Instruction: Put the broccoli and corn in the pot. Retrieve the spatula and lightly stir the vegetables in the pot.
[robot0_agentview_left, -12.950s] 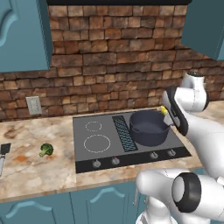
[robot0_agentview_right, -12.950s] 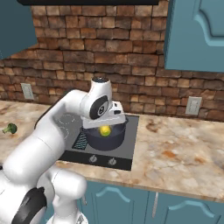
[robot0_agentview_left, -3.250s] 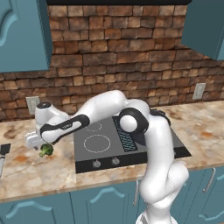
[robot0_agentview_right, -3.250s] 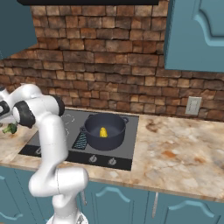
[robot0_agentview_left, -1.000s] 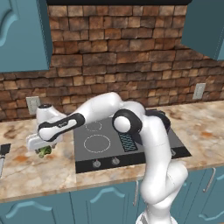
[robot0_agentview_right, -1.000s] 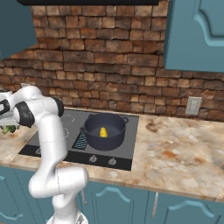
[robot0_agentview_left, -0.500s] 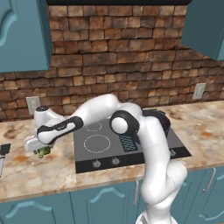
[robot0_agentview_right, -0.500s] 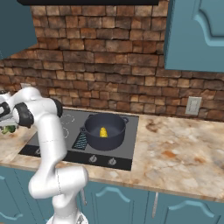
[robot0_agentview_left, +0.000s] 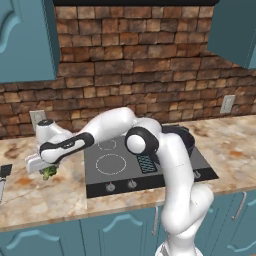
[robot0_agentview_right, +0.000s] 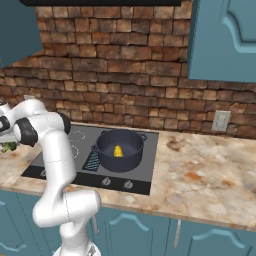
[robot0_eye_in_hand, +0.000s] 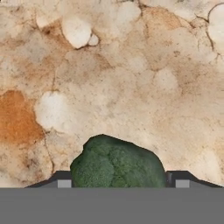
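Two vegetables on my list. Item one, the broccoli (robot0_eye_in_hand: 116, 164): in the hand view its bumpy green crown sits between the two dark fingertips (robot0_eye_in_hand: 64, 180), low in the picture, with its lower part cut off by the edge. From the left base view I see only a scrap of green (robot0_agentview_left: 49, 172) under the hand, on the marbled counter (robot0_agentview_left: 45, 200) left of the stove (robot0_agentview_left: 145, 167). From the right base view it is a small green smudge (robot0_agentview_right: 9, 147) at the far left edge, half cut off.

Item two, the corn (robot0_agentview_right: 118, 151): a yellow piece lying inside the pot (robot0_agentview_right: 120, 149), on the stove's right side. In the left base view the pot (robot0_agentview_left: 187, 140) is mostly hidden behind my arm, and I cannot see into it.

Item three, the spatula (robot0_agentview_left: 2, 175): only its black head and a bit of grey handle show at the left edge of the left base view, well apart from the stove.

Item four, the gripper (robot0_eye_in_hand: 122, 180): low over the counter, one fingertip on each side of the broccoli. I cannot tell whether the pads touch the floret or stand just clear of it; the tips are barely in view and the contact is hidden. In the left base view the broccoli is too hidden to judge.
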